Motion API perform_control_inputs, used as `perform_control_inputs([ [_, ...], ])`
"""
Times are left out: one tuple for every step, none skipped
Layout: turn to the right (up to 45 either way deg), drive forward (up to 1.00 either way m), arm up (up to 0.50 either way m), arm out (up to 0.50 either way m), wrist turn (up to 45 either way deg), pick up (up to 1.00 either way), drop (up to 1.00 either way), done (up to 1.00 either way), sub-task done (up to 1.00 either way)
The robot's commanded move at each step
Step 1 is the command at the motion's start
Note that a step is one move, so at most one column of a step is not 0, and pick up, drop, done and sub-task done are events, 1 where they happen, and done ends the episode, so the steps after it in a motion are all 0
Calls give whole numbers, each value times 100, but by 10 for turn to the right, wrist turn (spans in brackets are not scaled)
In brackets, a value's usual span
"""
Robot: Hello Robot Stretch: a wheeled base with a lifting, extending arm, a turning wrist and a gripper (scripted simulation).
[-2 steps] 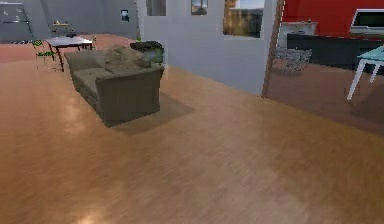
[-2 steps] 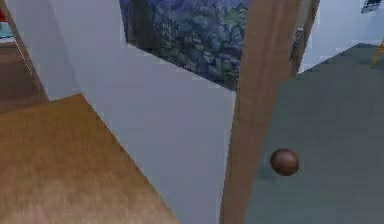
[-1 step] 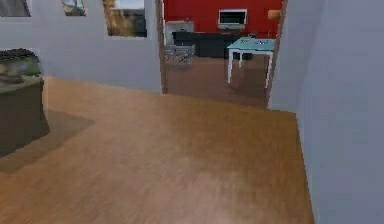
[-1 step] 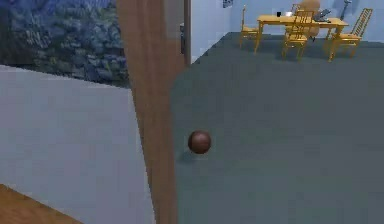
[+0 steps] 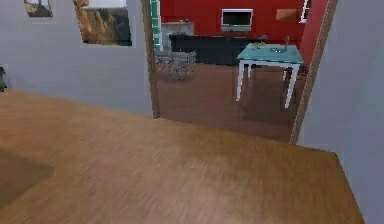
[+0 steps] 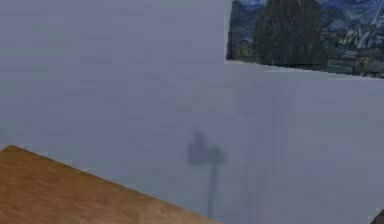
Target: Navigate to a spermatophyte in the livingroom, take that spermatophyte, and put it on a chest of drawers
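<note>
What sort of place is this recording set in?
Probably a house interior. There is a wood floor and a grey wall hung with a painting. A door frame ahead opens onto a room with a red wall, a light blue table and a screen, likely a living or dining room.

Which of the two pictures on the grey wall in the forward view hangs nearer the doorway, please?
The larger picture, in brown and pale tones, hangs just left of the door frame; the smaller picture sits farther left.
</note>
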Motion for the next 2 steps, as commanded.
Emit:
perform_control_inputs([
  [30,0,0,0,0,0,0,0,0],
  [0,100,0,0,0,0,0,0,0],
])
